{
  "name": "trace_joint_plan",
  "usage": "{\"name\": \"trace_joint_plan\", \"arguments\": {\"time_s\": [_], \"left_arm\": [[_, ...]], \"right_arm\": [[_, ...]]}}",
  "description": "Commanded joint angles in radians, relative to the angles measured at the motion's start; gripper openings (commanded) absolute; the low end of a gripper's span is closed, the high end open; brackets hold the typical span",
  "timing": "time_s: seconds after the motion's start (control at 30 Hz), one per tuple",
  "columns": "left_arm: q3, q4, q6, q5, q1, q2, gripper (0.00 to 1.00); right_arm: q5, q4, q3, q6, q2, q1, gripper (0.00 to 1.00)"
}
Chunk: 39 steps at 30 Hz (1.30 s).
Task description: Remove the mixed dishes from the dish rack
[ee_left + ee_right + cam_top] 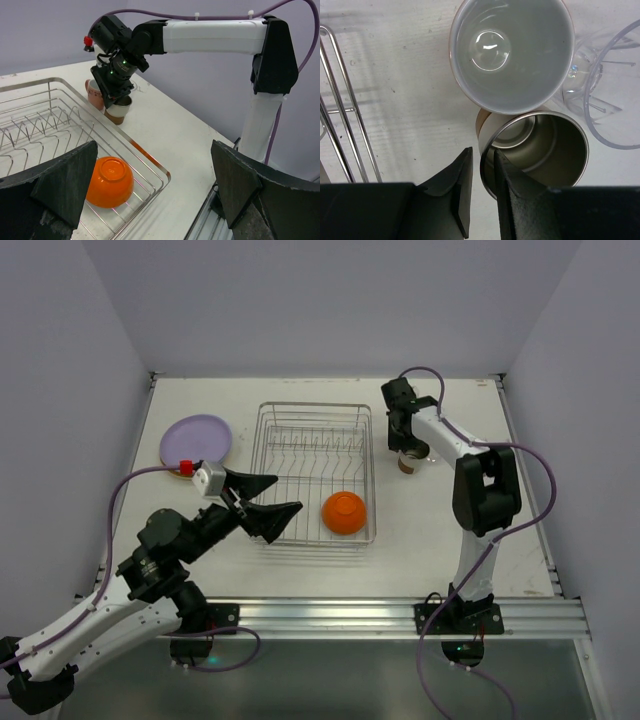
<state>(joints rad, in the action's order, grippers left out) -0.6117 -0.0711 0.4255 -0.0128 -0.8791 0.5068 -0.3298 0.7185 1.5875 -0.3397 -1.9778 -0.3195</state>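
A white, flat tabletop (300,580), matt and faintly scuffed, fills the middle. Plain pale lavender walls (330,300) rise from the tabletop's far, left and right edges. A silver grooved aluminium rail (350,618) runs along the tabletop's near edge. Off the tabletop on that near side lies a dark grey surface (380,680).

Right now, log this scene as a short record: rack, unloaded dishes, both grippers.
dish rack: only an orange bowl inside, upside down, near right corner
left of rack: lavender plate
right of rack: pink mug, cream cup, clear glass, upright, clustered
left gripper: wide open, empty, over rack's near left edge
right gripper: slightly open, astride cream cup's rim
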Motion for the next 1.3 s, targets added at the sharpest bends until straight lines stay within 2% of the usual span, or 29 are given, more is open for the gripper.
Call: {"name": "trace_joint_plan", "arguments": {"time_s": [0.0, 0.2, 0.47, 0.6, 0.83, 0.9, 1.03, 1.17, 1.27], "left_arm": [[-0.042, 0.001, -0.022, -0.015, 0.002, 0.006, 1.00], [-0.042, 0.002, -0.024, -0.007, 0.002, 0.021, 1.00], [-0.065, 0.034, -0.022, 0.016, 0.002, 0.085, 1.00], [-0.095, 0.109, -0.022, 0.089, 0.002, 0.134, 1.00], [-0.167, 0.182, -0.024, 0.143, 0.002, 0.311, 1.00], [-0.184, 0.226, -0.011, 0.187, 0.002, 0.382, 1.00], [-0.249, 0.323, 0.025, 0.272, 0.002, 0.505, 1.00], [-0.264, 0.349, 0.056, 0.254, 0.005, 0.588, 1.00], [-0.266, 0.332, 0.067, 0.202, 0.008, 0.636, 1.00]], "right_arm": [[-0.008, -0.019, 0.034, -0.002, -0.006, 0.003, 0.27], [0.008, -0.013, 0.026, -0.004, 0.025, 0.005, 0.27], [0.040, 0.001, -0.011, -0.004, 0.143, 0.003, 0.28], [0.051, 0.007, -0.024, -0.002, 0.191, 0.003, 0.34], [0.061, 0.021, -0.032, -0.002, 0.231, 0.003, 0.37], [0.104, 0.009, -0.043, 0.002, 0.250, 0.003, 0.43], [0.152, -0.011, -0.055, 0.002, 0.290, 0.002, 0.48], [0.155, -0.047, -0.090, 0.001, 0.329, 0.002, 0.58], [0.158, -0.048, -0.093, -0.002, 0.342, 0.002, 0.59]]}}
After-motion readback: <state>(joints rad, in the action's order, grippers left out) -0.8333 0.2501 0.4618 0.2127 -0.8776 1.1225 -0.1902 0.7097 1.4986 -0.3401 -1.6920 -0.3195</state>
